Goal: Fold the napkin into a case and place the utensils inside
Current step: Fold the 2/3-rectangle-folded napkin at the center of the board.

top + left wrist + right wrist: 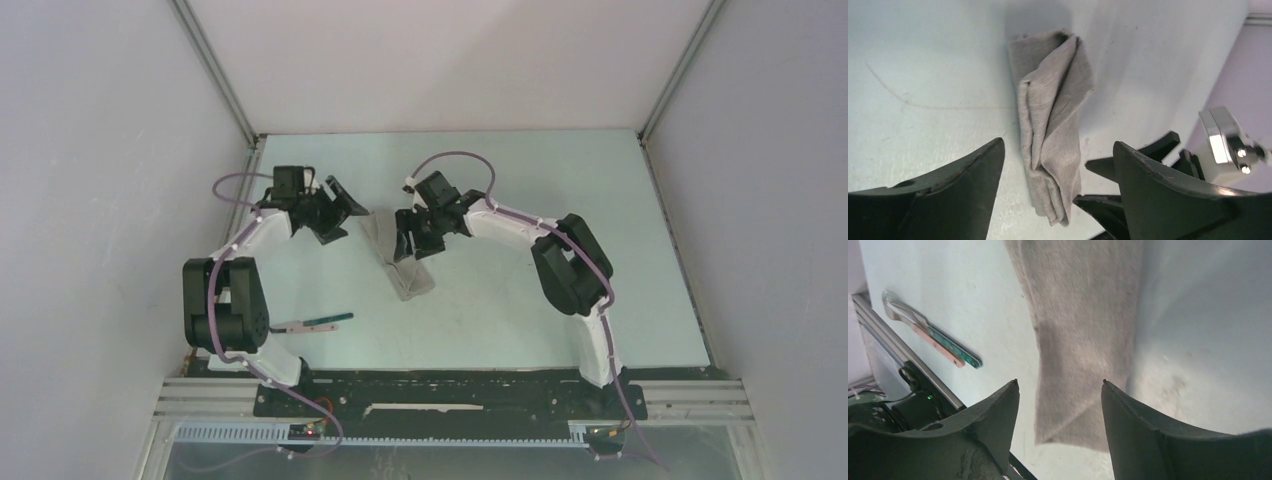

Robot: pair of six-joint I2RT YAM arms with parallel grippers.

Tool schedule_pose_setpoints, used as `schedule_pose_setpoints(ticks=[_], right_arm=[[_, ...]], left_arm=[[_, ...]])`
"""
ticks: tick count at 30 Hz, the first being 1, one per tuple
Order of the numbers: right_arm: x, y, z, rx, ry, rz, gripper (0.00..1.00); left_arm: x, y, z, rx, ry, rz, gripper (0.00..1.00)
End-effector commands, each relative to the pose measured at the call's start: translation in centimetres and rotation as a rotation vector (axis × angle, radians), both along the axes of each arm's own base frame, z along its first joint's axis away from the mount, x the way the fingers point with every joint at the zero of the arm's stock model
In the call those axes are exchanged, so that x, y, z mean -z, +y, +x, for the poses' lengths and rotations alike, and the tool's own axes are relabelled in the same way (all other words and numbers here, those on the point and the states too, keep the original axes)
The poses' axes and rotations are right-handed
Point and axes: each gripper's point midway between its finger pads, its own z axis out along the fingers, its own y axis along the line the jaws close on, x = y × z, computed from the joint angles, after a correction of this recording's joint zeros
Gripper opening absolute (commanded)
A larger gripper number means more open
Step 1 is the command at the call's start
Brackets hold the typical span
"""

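napkin [400,262]: plain light grey | utensils [318,322]: green, copper | table [520,300]: pale mint

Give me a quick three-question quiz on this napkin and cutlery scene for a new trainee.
1. True or false: the utensils already lie inside the folded napkin.
2. The left gripper is: A) shut on the napkin, B) open, C) holding a fork.
3. Fill in: one of the utensils has a dark ___ handle.
Key: 1 false; 2 B; 3 green.
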Motion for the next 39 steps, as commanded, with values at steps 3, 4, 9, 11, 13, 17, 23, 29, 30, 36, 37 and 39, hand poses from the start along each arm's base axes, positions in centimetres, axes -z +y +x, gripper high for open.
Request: schedule_pose_setpoints(ticks=[3, 4, 9, 11, 13, 17, 23, 29, 30, 36, 37, 39], right_arm=[[-4.8, -1.7, -1.3, -0.044, -0.216, -0.060, 0.70], [-4.7, -2.1, -1.4, -0.061, -0.261, -0.094, 0.70], [-4.2, -2.7, -2.2, -0.086, -0.297, -0.159, 0.70], [-3.9, -2.7, -2.3, -0.088, -0.289, -0.164, 0.70], [-3.6, -2.6, -2.6, -0.092, -0.281, -0.166, 0.69], [-2.5, -2.5, -2.7, -0.096, -0.275, -0.187, 0.68], [-2.3, -1.5, -3.8, -0.157, -0.303, -0.199, 0.62], [-1.8, -0.3, -4.9, -0.232, -0.367, -0.270, 0.60], [-1.6, -0.2, -5.0, -0.238, -0.378, -0.292, 0.61], [-0.4, 0.7, -4.3, -0.242, -0.467, -0.448, 0.66], [-0.2, 0.6, -4.0, -0.233, -0.481, -0.477, 0.65], [-0.3, 0.2, -3.2, -0.198, -0.515, -0.542, 0.65]], left_arm=[[-0.5, -0.1, 1.6, 0.028, -0.001, 0.279, 0.87], [-0.5, -0.6, 2.0, 0.037, -0.001, 0.280, 0.88], [0.5, -2.3, 3.3, 0.076, 0.025, 0.295, 0.92], [1.2, -1.9, 3.2, 0.067, 0.052, 0.347, 0.93], [1.6, -1.7, 2.9, 0.057, 0.062, 0.374, 0.93], [1.9, -2.0, 2.6, 0.048, 0.055, 0.378, 0.93], [3.6, -3.3, 3.5, 0.071, 0.095, 0.301, 0.77], [3.2, -2.3, 4.0, 0.048, 0.077, 0.273, 0.58], [3.1, -2.3, 4.1, 0.046, 0.071, 0.265, 0.55], [3.6, -3.4, 4.1, 0.067, 0.071, 0.204, 0.44], [3.7, -3.5, 4.1, 0.068, 0.073, 0.195, 0.43], [3.6, -3.7, 4.2, 0.072, 0.070, 0.185, 0.39]])
